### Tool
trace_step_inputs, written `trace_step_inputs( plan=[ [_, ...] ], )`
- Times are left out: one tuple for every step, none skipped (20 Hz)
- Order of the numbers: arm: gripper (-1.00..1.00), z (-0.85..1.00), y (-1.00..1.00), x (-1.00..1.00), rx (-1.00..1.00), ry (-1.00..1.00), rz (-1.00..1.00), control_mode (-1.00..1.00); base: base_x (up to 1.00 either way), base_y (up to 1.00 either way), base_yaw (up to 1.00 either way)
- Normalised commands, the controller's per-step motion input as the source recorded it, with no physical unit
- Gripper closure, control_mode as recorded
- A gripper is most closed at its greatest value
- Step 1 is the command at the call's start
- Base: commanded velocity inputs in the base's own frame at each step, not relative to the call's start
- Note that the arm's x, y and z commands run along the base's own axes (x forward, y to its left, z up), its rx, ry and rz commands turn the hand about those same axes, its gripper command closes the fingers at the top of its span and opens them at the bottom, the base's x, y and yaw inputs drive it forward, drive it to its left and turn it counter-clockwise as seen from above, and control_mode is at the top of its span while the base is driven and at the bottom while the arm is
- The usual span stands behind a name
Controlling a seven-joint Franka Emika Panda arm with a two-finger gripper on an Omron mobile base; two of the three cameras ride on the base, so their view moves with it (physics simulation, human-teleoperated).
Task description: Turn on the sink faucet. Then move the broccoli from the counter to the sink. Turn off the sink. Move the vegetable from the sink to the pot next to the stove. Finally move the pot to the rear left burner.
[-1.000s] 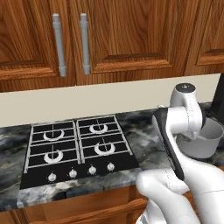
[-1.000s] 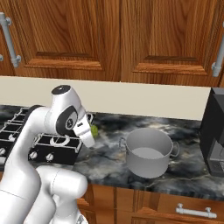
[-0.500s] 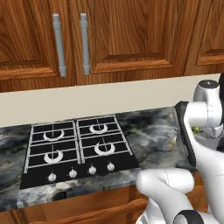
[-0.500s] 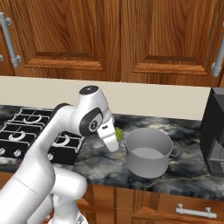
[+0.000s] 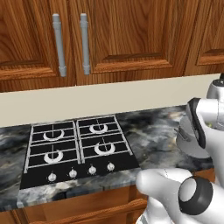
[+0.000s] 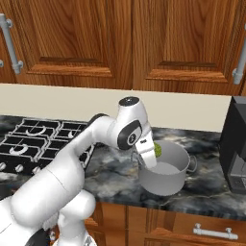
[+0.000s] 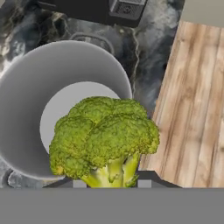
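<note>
The pincer (image 6: 150, 154), clamped on the broccoli (image 7: 105, 138), has been swung from beside the stove (image 5: 76, 148) to over the pot (image 6: 166, 170); release is judged next.

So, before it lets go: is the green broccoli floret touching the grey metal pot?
Apart. In the hand view the broccoli hangs above the pot, held by its stalk.
</note>
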Motion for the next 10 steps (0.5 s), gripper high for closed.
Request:
trace_step_inputs(
  plan=[
    [1.00,-0.32,-0.47,0.55,0.01,0.01,0.00,-1.00,0.00,0.00,0.00],
    [1.00,-0.31,-0.52,0.59,0.02,0.00,0.00,-1.00,0.00,0.00,0.00],
    [1.00,-0.33,-0.47,0.64,0.02,0.01,0.00,-1.00,0.00,0.00,0.00],
    [1.00,-0.37,-0.40,0.62,0.01,0.00,0.00,-1.00,0.00,0.00,0.00],
    [1.00,-0.41,-0.38,0.55,0.01,0.00,0.00,-1.00,0.00,0.00,0.00],
    [1.00,-0.41,-0.42,0.49,0.01,0.01,0.00,-1.00,0.00,0.00,0.00],
    [1.00,-0.46,-0.36,0.44,0.00,0.02,0.00,-1.00,0.00,0.00,0.00],
    [1.00,-0.54,-0.26,0.35,0.00,0.01,0.00,-1.00,0.00,0.00,0.00],
    [1.00,-0.57,-0.18,0.28,0.00,0.00,0.00,-1.00,0.00,0.00,0.00],
    [1.00,-0.58,-0.25,0.21,0.00,0.00,0.00,-1.00,0.00,0.00,0.00]
  ],
)
